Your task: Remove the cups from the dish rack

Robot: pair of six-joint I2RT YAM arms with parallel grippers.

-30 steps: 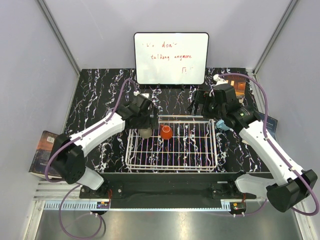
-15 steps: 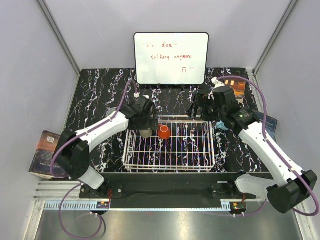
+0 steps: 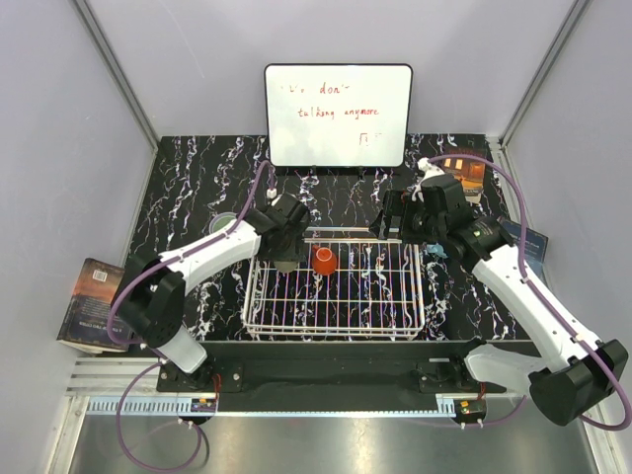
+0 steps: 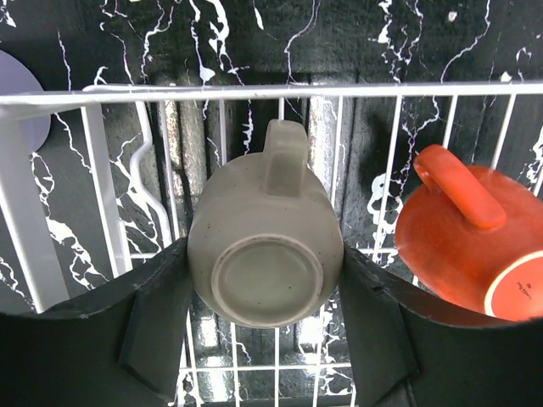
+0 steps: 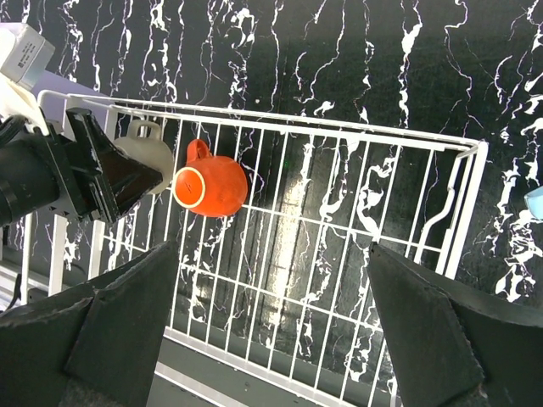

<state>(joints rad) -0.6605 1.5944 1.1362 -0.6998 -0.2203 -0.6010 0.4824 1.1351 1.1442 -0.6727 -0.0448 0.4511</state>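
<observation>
**Left end effector clamped on the small grey-brown cup inside the dish rack**

Top external view: the rack sits mid-frame on the black marbled worktop; the left end effector is down at the rack's upper left corner, hiding most of the grey-brown cup; the small red-orange cup lies just right of it, inside the rack; the right end effector hangs over the rack's upper right corner; the light blue handled mug peeks out beside the right arm, outside the rack; a whiteboard stands at top centre.

Left wrist view: the grey-brown cup stands upside down, base toward the camera, handle pointing to the rack's rim at the top; the dark fingers press against both its flanks; the red-orange cup lies at the right edge, apart from it; a lavender tumbler shows at upper left, beyond the rack wall.

Right wrist view: the right fingers sit in the lower corners, wide apart, nothing between them; the rack fills the middle, the red-orange cup at its upper left.
</observation>
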